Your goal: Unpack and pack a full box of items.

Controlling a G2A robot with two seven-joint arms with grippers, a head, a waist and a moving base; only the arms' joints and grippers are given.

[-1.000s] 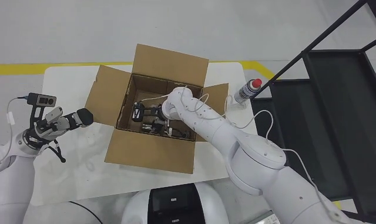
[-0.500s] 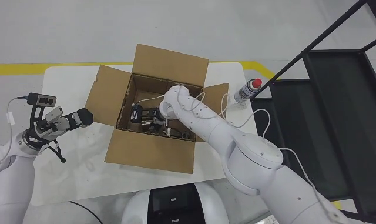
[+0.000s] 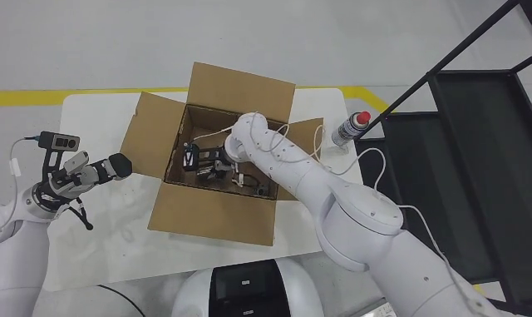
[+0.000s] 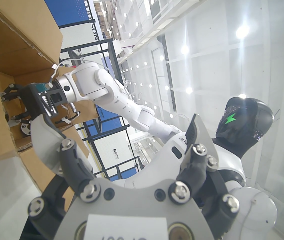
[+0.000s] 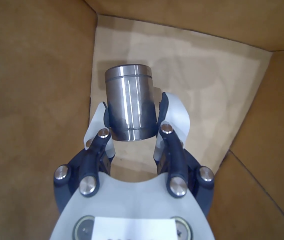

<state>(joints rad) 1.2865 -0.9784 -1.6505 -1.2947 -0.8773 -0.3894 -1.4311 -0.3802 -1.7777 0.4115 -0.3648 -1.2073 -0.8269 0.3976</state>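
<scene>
Pinching a metal cylinder (image 5: 129,93), the right claw (image 5: 134,101) hangs inside the box (image 5: 32,76). The left claw (image 3: 114,166) is spread; it hovers beside the box.

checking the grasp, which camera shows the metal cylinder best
Right wrist view: the metal cylinder sits unobstructed between the fingers of the right pincer, inside the box. In the top view the arm's wrist covers that spot; in the left wrist view the box wall stands before it.
</scene>
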